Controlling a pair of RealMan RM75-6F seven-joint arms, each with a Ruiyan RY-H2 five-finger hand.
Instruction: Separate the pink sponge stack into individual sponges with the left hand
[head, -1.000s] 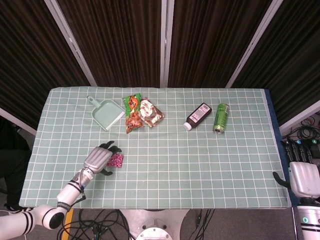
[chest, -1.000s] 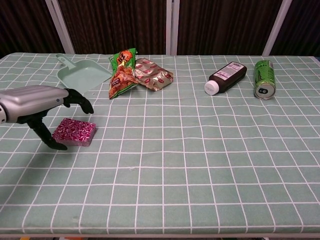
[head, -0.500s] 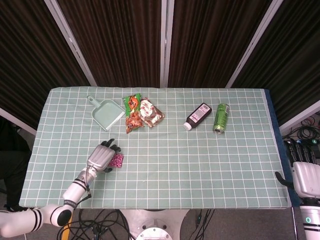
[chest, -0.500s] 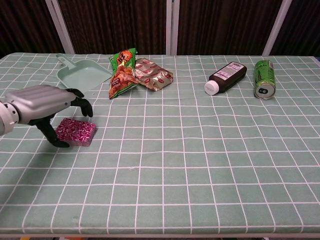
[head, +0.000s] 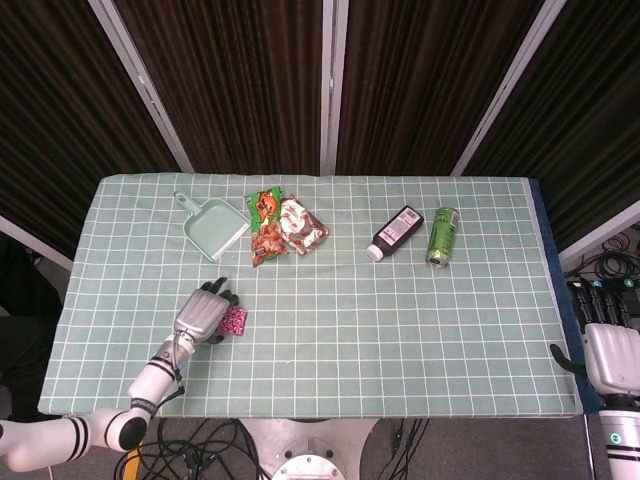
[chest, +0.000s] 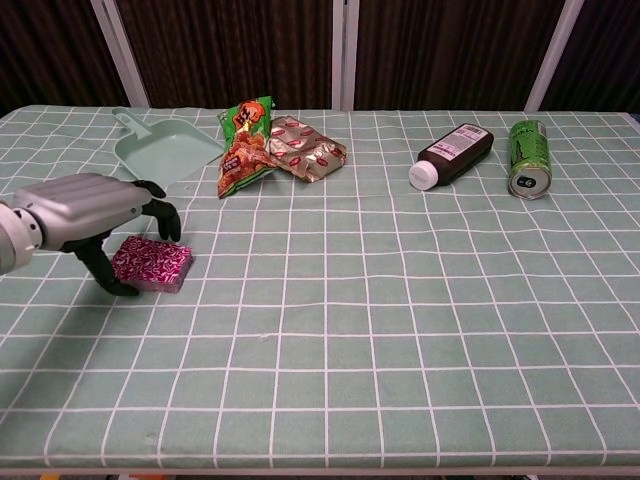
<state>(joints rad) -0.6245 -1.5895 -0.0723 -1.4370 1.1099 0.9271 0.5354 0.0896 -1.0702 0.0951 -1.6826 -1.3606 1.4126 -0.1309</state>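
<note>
The pink patterned sponge stack (head: 235, 320) (chest: 154, 264) lies flat on the green checked tablecloth near the front left. My left hand (head: 203, 315) (chest: 88, 208) arches over its left part, with the thumb at the stack's near-left side and the dark fingertips curled down at its far edge. The stack is not lifted, and the fingers stay apart around it. My right hand (head: 608, 355) hangs off the table's right front corner with its fingers extended, holding nothing; the chest view does not show it.
A pale green dustpan (head: 215, 228) (chest: 165, 150) lies behind the sponge. Two snack bags (head: 265, 228) (chest: 245, 135) lie at the back centre. A dark bottle (head: 396, 232) (chest: 455, 155) and a green can (head: 441, 236) (chest: 529, 158) lie at the back right.
My left hand has moved right and lower, closing in over the sponge stack, with the thumb now at its near-left side. The stack and the right hand have not moved.
</note>
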